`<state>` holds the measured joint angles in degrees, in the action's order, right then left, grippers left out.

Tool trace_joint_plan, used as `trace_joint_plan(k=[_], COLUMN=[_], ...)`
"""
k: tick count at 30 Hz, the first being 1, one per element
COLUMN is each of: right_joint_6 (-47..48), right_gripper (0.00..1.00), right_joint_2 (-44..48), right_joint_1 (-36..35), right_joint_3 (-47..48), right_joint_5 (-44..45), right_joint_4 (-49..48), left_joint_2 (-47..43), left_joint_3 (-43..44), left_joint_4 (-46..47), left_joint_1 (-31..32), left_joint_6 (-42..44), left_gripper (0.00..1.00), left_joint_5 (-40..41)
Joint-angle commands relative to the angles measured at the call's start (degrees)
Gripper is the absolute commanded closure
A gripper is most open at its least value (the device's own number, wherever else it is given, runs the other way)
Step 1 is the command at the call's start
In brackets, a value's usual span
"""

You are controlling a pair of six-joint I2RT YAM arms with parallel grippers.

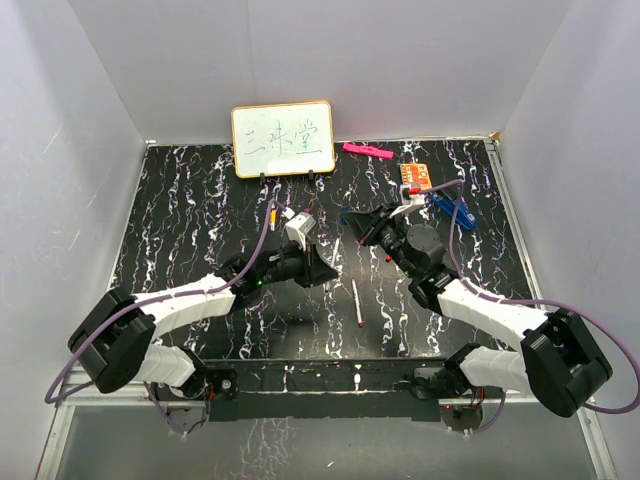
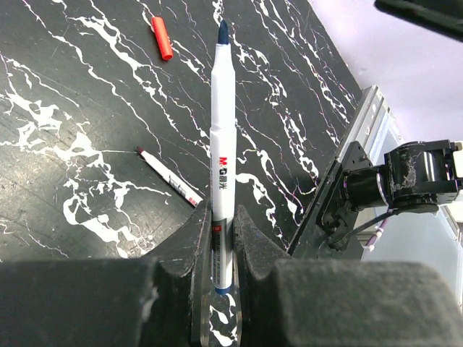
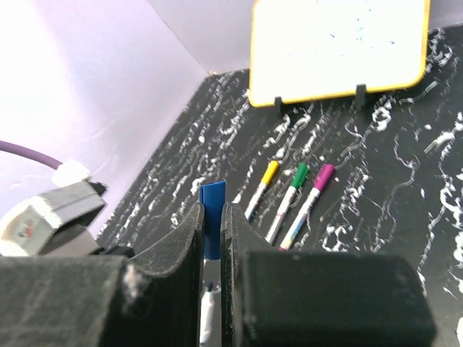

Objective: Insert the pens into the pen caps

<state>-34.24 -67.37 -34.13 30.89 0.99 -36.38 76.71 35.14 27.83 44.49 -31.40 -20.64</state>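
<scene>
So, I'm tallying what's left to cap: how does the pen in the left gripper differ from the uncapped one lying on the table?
The held pen is clamped in the left gripper; the loose pen lies flat on the table, untouched. The held pen's tip is blue; the loose pen's is red. Both are white and uncapped.

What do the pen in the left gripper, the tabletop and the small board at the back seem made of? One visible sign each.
Pen: probably plastic; glossy white barrel with printed lettering.
Tabletop: black with white marble-like veins, slight sheen; stone or printed laminate, cannot tell.
Board: smooth white writing face, pale yellow rim, perhaps wood or plastic.
</scene>
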Motion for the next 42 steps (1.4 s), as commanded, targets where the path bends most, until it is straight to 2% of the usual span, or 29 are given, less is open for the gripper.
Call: trace_joint_plan(k=[1, 20, 42], right_joint_6=[-2.4, -3.3, -3.4], right_gripper=[1.00, 1.00, 1.00], right_joint_2=[1.2, 0.2, -0.3], right_joint_1=[-0.3, -0.6, -1.8], right_joint_3=[-0.5, -1.3, -1.2], right_joint_5=[-1.5, -1.8, -1.8], right_joint_4=[-9.5, -11.2, -11.6], left_joint_2=[0.5, -3.2, -3.4], left_joint_3=[2.7, -0.8, -1.9], left_joint_4=[2.6, 9.9, 11.2], left_joint_1=[0.5, 0.9, 1.0], left_joint_6=[0.0, 0.6, 0.7], left_gripper=[1.00, 1.00, 1.00], left_joint_5=[-0.6, 0.9, 3.1])
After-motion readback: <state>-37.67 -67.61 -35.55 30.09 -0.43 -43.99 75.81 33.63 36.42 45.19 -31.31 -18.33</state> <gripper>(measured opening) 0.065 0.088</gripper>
